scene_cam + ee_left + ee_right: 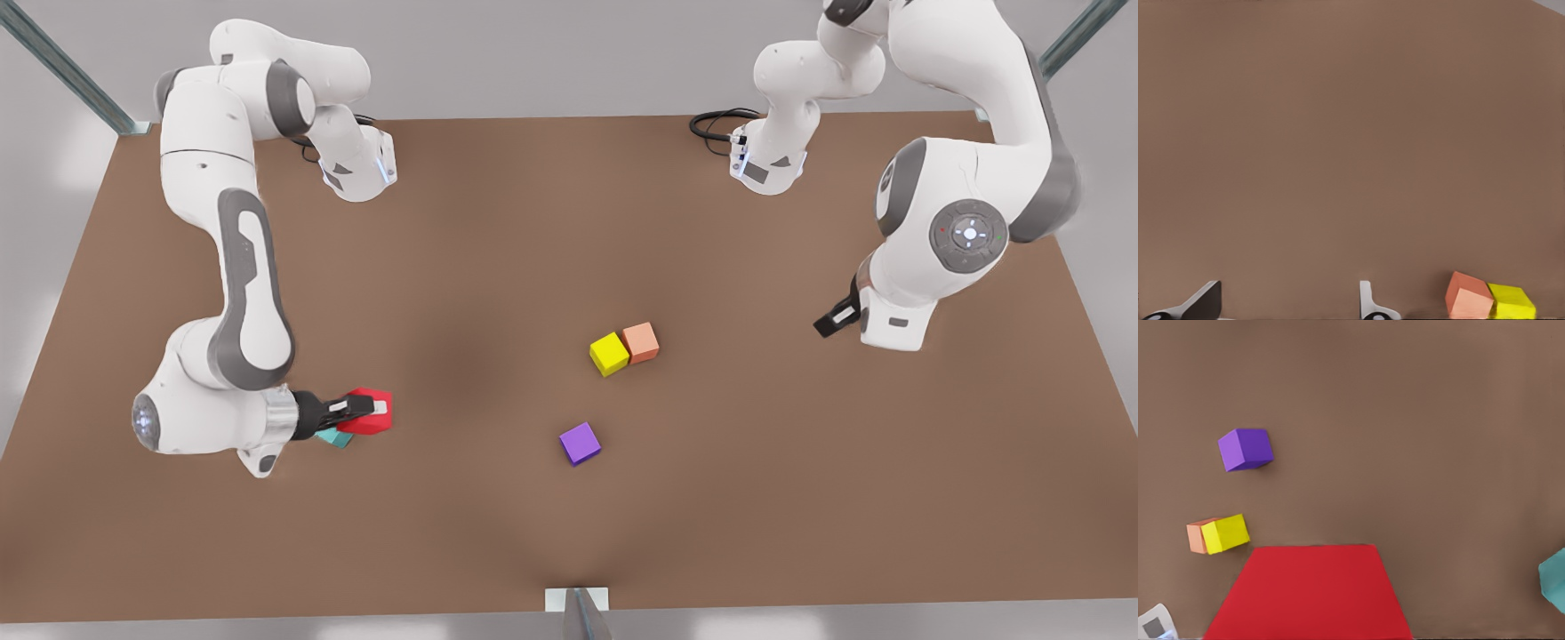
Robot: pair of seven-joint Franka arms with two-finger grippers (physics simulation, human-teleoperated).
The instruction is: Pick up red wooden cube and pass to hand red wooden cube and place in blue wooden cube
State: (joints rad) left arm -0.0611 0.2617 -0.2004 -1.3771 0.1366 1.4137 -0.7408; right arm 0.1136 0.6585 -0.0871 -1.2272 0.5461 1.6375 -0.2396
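Red wooden cube (367, 412), tilted, clamped in right gripper (378, 408) fingers.

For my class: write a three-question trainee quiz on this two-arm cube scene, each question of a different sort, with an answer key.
1. True or false: the red wooden cube lies free on the table.
2. Which cube touches the yellow cube? A) purple cube B) salmon-orange cube C) blue wooden cube
3. Fill in: the blue wooden cube sits right beside the ____ gripper.

Key
1. False: the right gripper, at the front view's left, is shut on it.
2. B; the purple one stands apart.
3. Right. The left gripper, at the front view's right, waits open near the salmon-orange and yellow cubes.
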